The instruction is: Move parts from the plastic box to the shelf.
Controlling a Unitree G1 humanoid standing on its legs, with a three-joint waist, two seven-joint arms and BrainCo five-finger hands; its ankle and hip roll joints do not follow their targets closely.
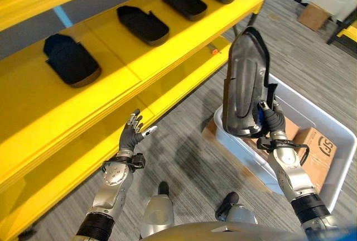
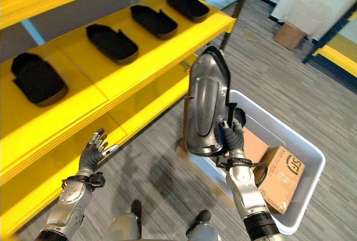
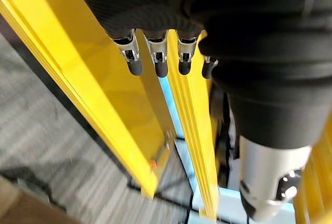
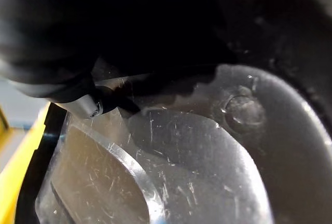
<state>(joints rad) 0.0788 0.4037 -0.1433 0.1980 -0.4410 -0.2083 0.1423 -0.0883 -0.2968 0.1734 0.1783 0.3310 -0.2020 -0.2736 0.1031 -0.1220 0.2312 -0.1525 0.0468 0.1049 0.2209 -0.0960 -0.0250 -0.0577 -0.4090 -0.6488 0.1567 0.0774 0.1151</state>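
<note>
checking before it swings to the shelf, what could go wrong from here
1. The right hand grips the tall grey part only at its lower edge, upright above the plastic box; it may tip or slip out of the fingers.
2. Four black parts already sit on the yellow shelf, so the new one could knock one.
3. The open left hand is near the lower shelf edge and gives no support.

Bright yellow shelf (image 1: 184, 51), black parts (image 1: 143, 24) on it, dark grey part (image 2: 206, 107), white plastic box (image 2: 304, 160), grey streaked carpet (image 1: 184, 140)
</note>
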